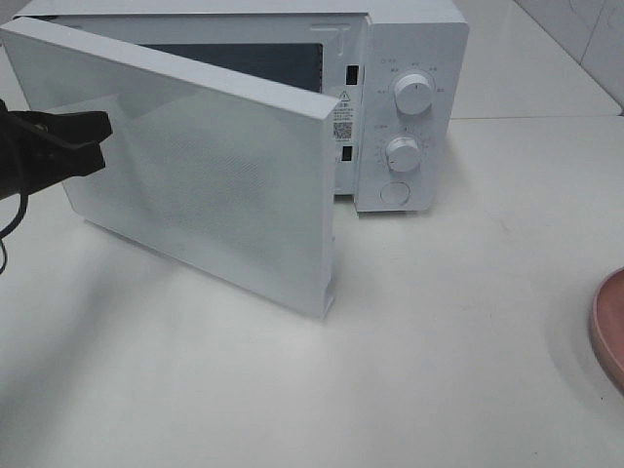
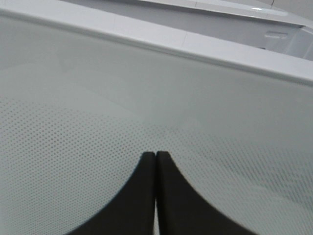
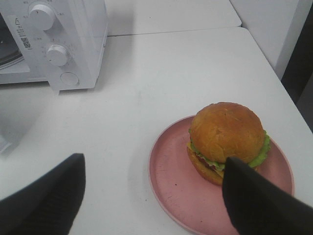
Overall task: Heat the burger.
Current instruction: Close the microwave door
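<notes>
- The white table [image 1: 468, 370] fills the lower and right parts of the high view.
- The microwave [image 1: 414, 58] stands at the top centre of the high view, two round knobs and a round button on its panel at the right.
- The door [image 1: 195, 166] is swung open across the left half of the high view, its outer face with the dotted window toward the camera, its free edge near mid-frame.
- The pink plate [image 3: 171, 181] lies on the table; only a sliver of it shows at the right edge of the high view, well apart from the microwave.
- The burger [image 3: 227, 134] sits on the plate, toward its right side in the right wrist view, bun on top, lettuce showing beneath.
- The left gripper [image 2: 155, 154] is at the left edge of the high view, against the door; in the left wrist view its two fingertips meet, closed together on nothing.
- The right gripper [image 3: 154, 169] hangs above the plate with its fingers spread wide, one fingertip overlapping the burger's lower right in the right wrist view.
</notes>
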You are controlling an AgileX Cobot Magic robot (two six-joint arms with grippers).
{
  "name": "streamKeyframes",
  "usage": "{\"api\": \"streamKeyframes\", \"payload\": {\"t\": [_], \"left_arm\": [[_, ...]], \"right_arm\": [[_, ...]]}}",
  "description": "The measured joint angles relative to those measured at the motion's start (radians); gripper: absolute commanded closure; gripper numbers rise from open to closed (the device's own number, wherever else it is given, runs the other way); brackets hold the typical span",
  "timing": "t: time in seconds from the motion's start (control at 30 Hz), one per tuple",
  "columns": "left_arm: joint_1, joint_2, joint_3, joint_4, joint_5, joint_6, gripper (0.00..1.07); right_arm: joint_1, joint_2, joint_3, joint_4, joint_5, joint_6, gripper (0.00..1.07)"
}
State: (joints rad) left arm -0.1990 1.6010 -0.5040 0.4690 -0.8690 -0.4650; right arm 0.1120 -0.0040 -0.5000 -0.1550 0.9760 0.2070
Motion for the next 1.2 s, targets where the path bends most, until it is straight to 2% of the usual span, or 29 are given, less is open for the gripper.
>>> {"api": "streamKeyframes", "payload": {"t": [0.13,0.5,0.6,0.67,0.9,1.2], "left_arm": [[-0.040,0.012,-0.018,-0.075,0.001,0.003,1.07],[-0.161,0.086,-0.084,-0.170,0.017,0.058,1.07],[-0.172,0.095,-0.093,-0.176,0.019,0.063,1.07],[-0.206,0.121,-0.131,-0.217,0.036,0.079,1.07],[-0.237,0.151,-0.211,-0.263,0.109,0.115,1.07],[-0.270,0.201,-0.305,-0.278,0.153,0.120,1.07]], "right_arm": [[0.000,0.000,0.000,0.000,0.000,0.000,0.34],[0.000,0.000,0.000,0.000,0.000,-0.001,0.34],[0.000,0.000,0.000,0.000,0.000,-0.001,0.34],[0.000,0.000,0.000,0.000,0.000,-0.001,0.34],[0.000,0.000,0.000,0.000,0.000,-0.001,0.34],[0.000,0.000,0.000,0.000,0.000,-0.001,0.34]]}}
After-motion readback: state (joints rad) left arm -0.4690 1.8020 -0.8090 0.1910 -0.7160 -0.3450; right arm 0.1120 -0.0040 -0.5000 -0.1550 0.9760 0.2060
